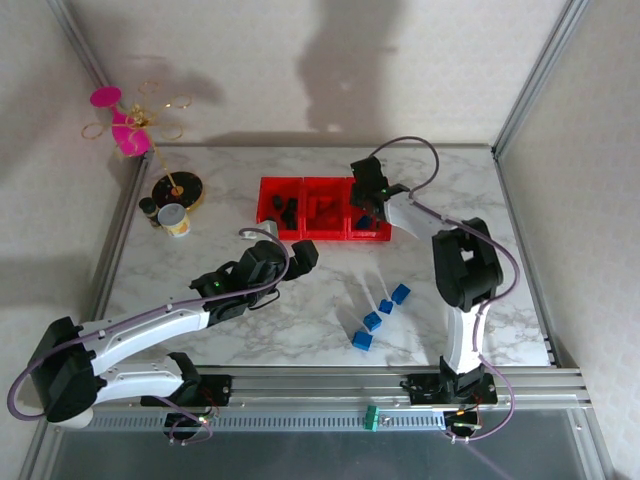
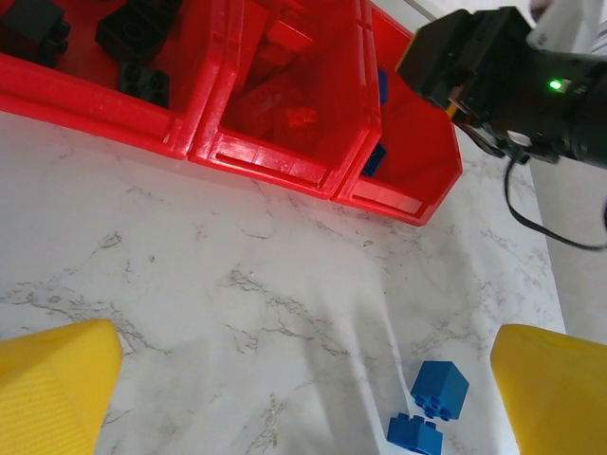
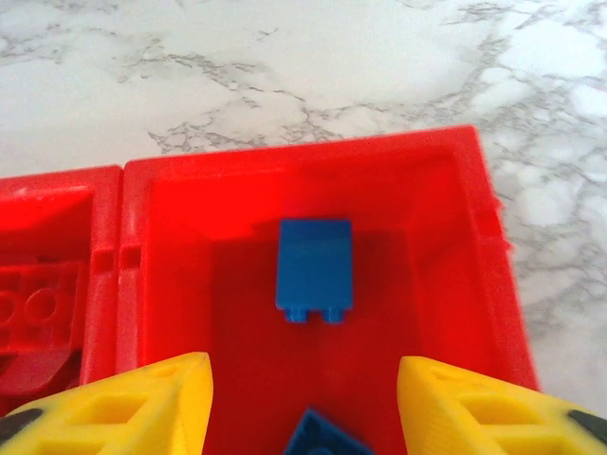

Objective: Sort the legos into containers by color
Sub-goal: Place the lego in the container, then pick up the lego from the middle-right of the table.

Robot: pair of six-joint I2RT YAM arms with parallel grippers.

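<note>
Left gripper (image 2: 303,336) hangs wide open over the marble table (image 2: 237,303), with loose blue bricks (image 2: 438,389) just beside one finger. Ahead of it sit the red bins (image 2: 275,156): black bricks (image 2: 142,33) in the left one, red bricks (image 2: 296,116) in the middle. Over the right bin, the right gripper (image 3: 303,370) holds its fingers apart, and a blue brick (image 3: 314,268) lies flat below them.

Robot lab cell; aluminium frame (image 1: 541,72), marble tabletop (image 1: 300,322).
</note>
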